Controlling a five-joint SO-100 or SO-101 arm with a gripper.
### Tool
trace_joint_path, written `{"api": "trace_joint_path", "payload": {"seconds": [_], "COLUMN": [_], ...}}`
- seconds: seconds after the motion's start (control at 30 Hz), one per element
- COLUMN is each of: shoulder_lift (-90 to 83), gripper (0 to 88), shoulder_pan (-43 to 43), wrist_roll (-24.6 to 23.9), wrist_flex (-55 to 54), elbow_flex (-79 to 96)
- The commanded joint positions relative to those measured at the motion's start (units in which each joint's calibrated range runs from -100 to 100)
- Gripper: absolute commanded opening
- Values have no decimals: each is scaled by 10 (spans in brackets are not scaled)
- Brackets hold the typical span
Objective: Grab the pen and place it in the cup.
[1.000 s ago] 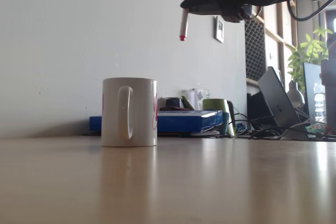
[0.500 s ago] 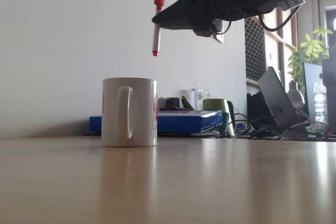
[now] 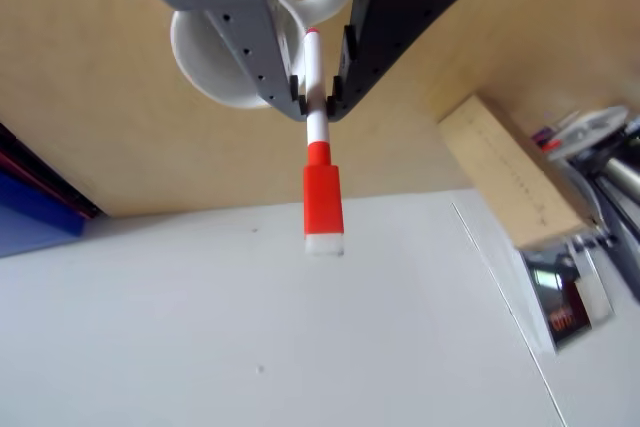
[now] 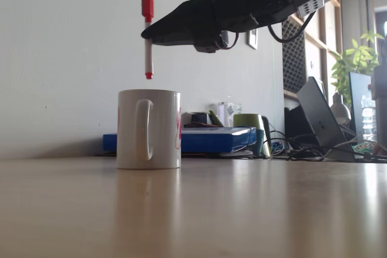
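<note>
The white mug (image 4: 149, 129) stands on the wooden table, handle toward the camera, a pink design on its side. My gripper (image 4: 149, 34) is shut on the pen (image 4: 147, 37), which hangs upright with its red cap on top and its small red tip just above the mug's rim. In the other view the gripper (image 3: 318, 107) pinches the pen's white barrel (image 3: 315, 67), the red cap (image 3: 322, 202) points toward the camera, and the cup (image 3: 205, 57) lies behind the fingers, partly hidden.
A blue box (image 4: 211, 139) lies behind the mug against the wall. A green cup (image 4: 249, 122), a laptop (image 4: 320, 116), cables and a plant (image 4: 357, 58) crowd the right side. A wooden block (image 3: 510, 172) lies near the wall.
The arm has carried the pen leftward and down, from right of the mug to directly above its opening. The mug has not moved.
</note>
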Motion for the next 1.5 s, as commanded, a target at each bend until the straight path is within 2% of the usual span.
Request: {"api": "trace_joint_path", "payload": {"seconds": [0.0, 0.23, 1.33, 1.4, 1.47], "shoulder_lift": [12, 25, 78, 78, 80], "gripper": [10, 10, 15, 34, 90], "shoulder_pan": [4, 29, 53, 52, 52], "wrist_roll": [0, 1, 0, -3, -4], "wrist_flex": [-27, -65, -66, -66, -63], "elbow_flex": [-29, -31, -30, -30, -30]}}
